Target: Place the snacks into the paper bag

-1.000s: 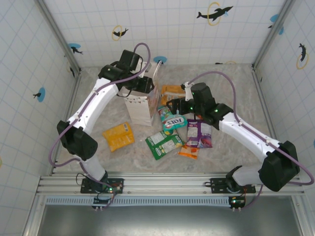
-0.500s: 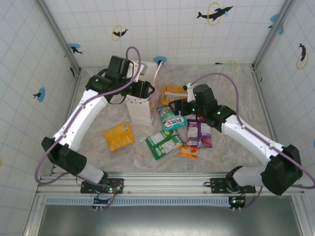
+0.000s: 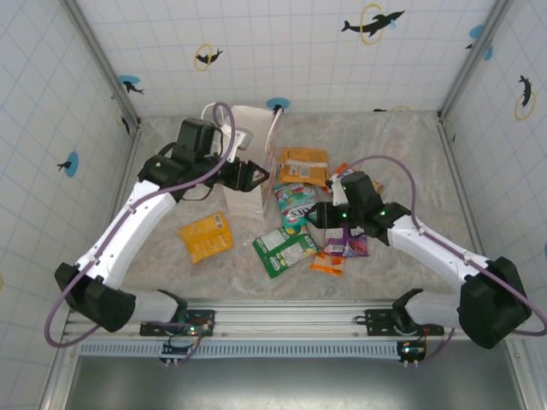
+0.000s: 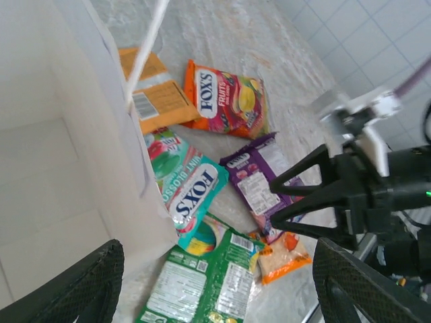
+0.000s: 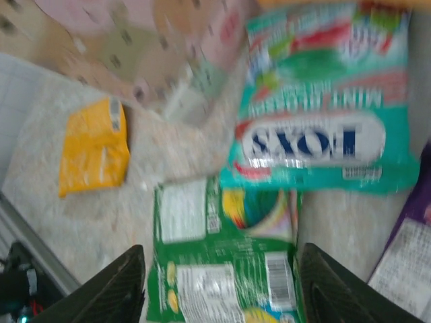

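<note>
The paper bag (image 3: 254,128) stands upright at the back left; its white wall (image 4: 60,148) and a handle (image 4: 145,47) show in the left wrist view. My left gripper (image 3: 256,177) (image 4: 219,289) hangs open over the bag's right edge, holding nothing. The snacks lie loose on the table: yellow-orange (image 3: 205,237) (image 5: 94,145), green (image 3: 286,249) (image 4: 202,282) (image 5: 222,262), teal FOX'S (image 3: 295,203) (image 4: 192,185) (image 5: 323,134), purple (image 3: 346,242) (image 4: 259,178), red-yellow (image 4: 225,101), orange (image 3: 303,165) (image 4: 151,94), small orange (image 3: 327,263) (image 4: 286,259). My right gripper (image 3: 313,215) (image 4: 273,202) (image 5: 222,296) is open above the teal FOX'S packet.
Tiled walls close the table on three sides, with metal posts in the back corners. The snacks crowd the middle between bag and right arm. Bare marbled table (image 3: 410,154) lies at the back right. The base rail (image 3: 282,320) runs along the near edge.
My left arm has moved a little nearer and higher over the bag, jaws wider. My right gripper has moved nearer, from beside the orange packet to over the teal one's near edge, jaws narrowing.
</note>
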You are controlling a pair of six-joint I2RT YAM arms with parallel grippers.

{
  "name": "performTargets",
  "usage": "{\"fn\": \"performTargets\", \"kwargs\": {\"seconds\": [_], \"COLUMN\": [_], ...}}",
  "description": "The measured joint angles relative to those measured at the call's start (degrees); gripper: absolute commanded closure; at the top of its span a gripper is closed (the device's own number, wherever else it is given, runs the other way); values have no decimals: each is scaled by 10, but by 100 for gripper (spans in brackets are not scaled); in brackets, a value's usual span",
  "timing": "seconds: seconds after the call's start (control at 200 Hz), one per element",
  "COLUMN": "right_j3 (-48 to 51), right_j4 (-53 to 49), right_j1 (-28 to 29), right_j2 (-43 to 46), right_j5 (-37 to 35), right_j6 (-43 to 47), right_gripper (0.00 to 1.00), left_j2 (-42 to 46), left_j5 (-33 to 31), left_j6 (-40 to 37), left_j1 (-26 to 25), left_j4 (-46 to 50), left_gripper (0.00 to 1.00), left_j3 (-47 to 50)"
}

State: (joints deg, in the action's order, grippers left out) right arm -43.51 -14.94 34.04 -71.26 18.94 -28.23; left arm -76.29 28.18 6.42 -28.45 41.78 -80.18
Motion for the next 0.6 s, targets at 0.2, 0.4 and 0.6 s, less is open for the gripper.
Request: {"fn": "performTargets", "kwargs": {"seconds": [0.2,0.4,0.6], "right_j3": [16,16,14], "right_j4": [-2,5,16], "right_j1": [-24,-30,-37], "right_j2": [-65,-137,-188], "right_j5": [63,105,124], "right_j6": [23,54,76], "right_gripper": [40,39,38], "left_j2": [27,37,46], "left_j5": [14,10,-30], "left_j6": [-6,-6,-6], "left_j1": [0,0,0], "left_j4": [-3,-8,-27], "left_gripper": [25,25,24], "left_j3": [35,45,43]}}
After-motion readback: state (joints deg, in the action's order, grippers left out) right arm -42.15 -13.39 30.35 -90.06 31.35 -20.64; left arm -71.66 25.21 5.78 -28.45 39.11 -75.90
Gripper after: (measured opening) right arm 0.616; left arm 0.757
